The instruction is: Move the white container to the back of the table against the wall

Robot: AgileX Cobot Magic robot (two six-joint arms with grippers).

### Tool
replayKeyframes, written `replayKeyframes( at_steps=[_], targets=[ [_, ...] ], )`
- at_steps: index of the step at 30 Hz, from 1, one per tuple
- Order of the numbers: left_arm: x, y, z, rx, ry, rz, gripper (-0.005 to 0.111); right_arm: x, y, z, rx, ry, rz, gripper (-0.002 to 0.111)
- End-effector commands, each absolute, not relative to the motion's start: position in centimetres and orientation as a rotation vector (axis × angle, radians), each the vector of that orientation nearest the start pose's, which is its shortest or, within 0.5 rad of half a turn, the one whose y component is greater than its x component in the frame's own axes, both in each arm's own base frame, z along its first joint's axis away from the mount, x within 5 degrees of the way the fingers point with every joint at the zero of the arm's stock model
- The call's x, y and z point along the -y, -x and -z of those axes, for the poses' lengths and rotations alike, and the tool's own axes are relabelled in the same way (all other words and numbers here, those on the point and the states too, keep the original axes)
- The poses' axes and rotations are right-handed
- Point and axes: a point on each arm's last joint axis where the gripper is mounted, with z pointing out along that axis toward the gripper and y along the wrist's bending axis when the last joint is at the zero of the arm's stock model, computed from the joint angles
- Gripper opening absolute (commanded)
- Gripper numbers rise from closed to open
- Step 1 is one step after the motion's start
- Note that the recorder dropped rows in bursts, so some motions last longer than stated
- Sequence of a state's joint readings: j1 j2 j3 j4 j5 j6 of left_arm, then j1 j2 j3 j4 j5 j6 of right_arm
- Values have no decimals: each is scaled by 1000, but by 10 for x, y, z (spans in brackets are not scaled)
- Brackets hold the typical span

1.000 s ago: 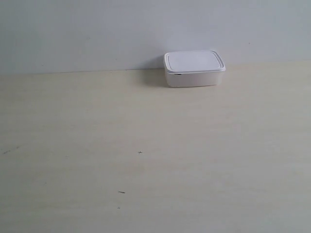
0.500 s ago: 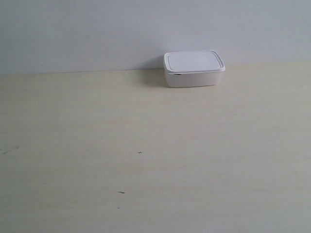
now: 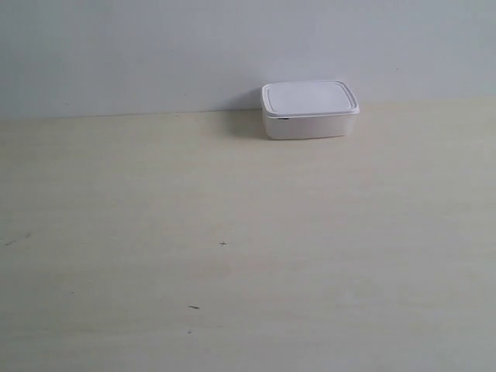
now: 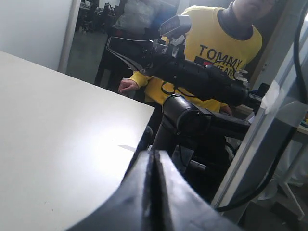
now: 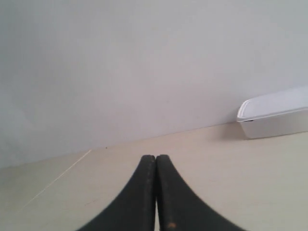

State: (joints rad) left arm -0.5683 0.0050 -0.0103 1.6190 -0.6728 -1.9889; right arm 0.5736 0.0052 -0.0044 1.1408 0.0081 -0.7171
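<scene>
The white container [image 3: 308, 109] stands with its lid on at the back of the table [image 3: 232, 232], right by the wall [image 3: 194, 54]. The right wrist view catches it too, the white container [image 5: 276, 118] resting far from my right gripper [image 5: 155, 159], which is shut with nothing between its fingers. My left gripper [image 4: 154, 155] is shut and empty as well, near the table's edge [image 4: 144, 125] and away from the container. Neither arm shows in the exterior view.
A few tiny dark specks [image 3: 223, 244] mark the tabletop. In the left wrist view, a person in a yellow shirt [image 4: 226, 43] stands behind black arm hardware [image 4: 192, 77] and a metal frame post [image 4: 260, 139] beyond the table.
</scene>
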Motion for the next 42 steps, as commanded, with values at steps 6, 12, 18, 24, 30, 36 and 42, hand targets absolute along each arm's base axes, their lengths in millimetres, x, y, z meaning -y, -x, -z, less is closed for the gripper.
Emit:
replayKeyframes(
  at_steps=[6,12,18,24,30,36,42],
  targets=[
    [67,0,-212,-1485,-744,1224,0,-51,-29,-202,-1669,368,-997,0],
    [67,0,-212,-1485,-744,1224,0,-54,-25,-199,-1692,427,-1031,0],
    [67,1,-212,-1485,-748,1227,0,-54,-25,-199,-1692,427,-1031,0],
    [67,-7,-212,-1507,-652,1138,0,-54,-25,-199,-1692,427,-1028,0],
    [64,-22,-212,-1538,-472,969,0,-50,-33,-199,-1702,288,-911,0],
    [57,-37,-212,-1554,-272,776,0,-42,-43,-199,-1696,108,-757,0],
    [49,-46,-212,-1555,-134,639,0,-34,-49,-199,-1682,-32,-633,0]
  ],
)
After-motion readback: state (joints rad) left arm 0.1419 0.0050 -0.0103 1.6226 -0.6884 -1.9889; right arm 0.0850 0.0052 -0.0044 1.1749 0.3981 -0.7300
